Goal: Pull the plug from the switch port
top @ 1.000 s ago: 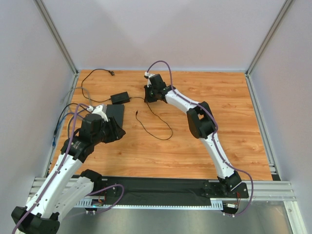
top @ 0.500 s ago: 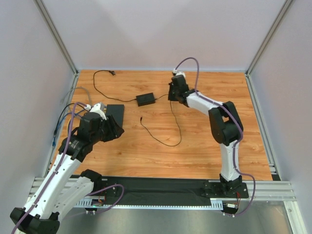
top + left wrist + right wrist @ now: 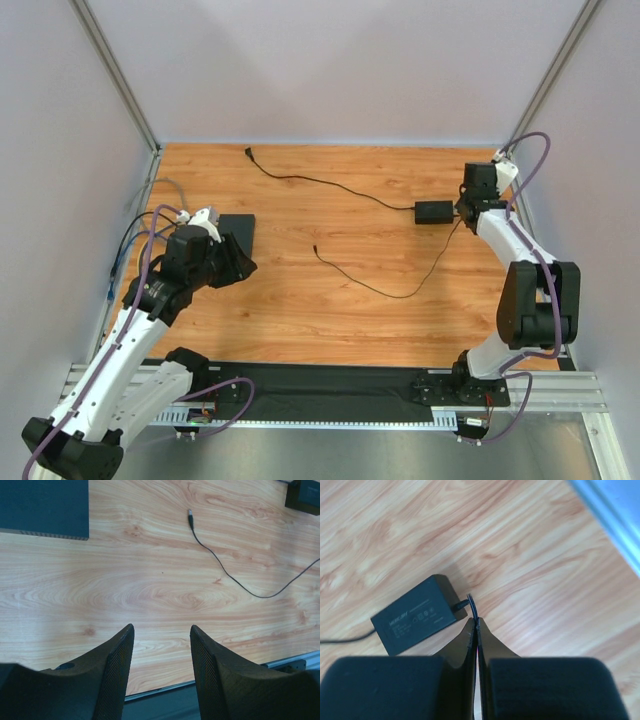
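Top external view shows me the flat black box (image 3: pixel 240 228) at the far left of the wooden surface (image 3: pixel 350 330), dull and dark. I cannot make out its port. The plug (image 3: pixel 316 250) lies on the wood, apart from the box. My left jaws hang apart just beside the box. My right jaws pinch the thin cord (image 3: pixel 472 605) beside the small black brick (image 3: pixel 417 614), far right.

Matt black box (image 3: pixel 240 228) on smooth wood-grain table (image 3: pixel 350 320) (faintly glossy).
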{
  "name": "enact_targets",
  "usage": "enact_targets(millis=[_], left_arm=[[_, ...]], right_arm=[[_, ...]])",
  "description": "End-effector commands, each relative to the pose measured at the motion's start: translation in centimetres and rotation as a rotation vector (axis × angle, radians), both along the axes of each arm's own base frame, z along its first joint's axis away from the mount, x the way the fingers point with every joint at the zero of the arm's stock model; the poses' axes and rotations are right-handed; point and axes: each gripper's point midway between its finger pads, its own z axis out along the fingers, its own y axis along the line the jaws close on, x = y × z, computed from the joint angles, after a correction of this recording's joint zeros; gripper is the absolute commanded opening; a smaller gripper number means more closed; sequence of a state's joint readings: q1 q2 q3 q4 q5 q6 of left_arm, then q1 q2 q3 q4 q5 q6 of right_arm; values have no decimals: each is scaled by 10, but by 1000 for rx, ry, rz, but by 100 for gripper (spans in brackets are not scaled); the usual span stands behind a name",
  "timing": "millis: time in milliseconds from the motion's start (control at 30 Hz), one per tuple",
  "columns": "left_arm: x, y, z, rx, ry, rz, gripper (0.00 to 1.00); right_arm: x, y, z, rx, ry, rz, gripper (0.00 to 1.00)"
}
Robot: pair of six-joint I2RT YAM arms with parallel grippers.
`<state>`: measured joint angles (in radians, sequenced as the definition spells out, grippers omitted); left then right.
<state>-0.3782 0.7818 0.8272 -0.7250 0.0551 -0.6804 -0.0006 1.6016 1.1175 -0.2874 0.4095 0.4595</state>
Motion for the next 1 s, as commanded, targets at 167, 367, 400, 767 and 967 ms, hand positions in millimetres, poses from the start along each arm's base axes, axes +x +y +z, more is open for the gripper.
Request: enact_targets(millis=[167, 367, 400, 767, 967], left_arm=[[-4, 1, 15, -21, -24, 6, 56], [-5, -1, 14, -27, -16, -1, 56], [-5, -2, 13, -26, -12, -2, 56], [-1, 2, 7, 7, 0, 2, 56], [9, 4, -1, 50, 12, 13, 57]], right_arm=[[-44, -80, 16, -74, -28, -333, 0], [-79, -113, 33, -59, -122, -495, 1], [-80, -113, 38, -60, -149, -492, 1], [-26, -74, 5, 0, -42, -235, 19], [-8, -46, 26, -47, -58, -118, 45]])
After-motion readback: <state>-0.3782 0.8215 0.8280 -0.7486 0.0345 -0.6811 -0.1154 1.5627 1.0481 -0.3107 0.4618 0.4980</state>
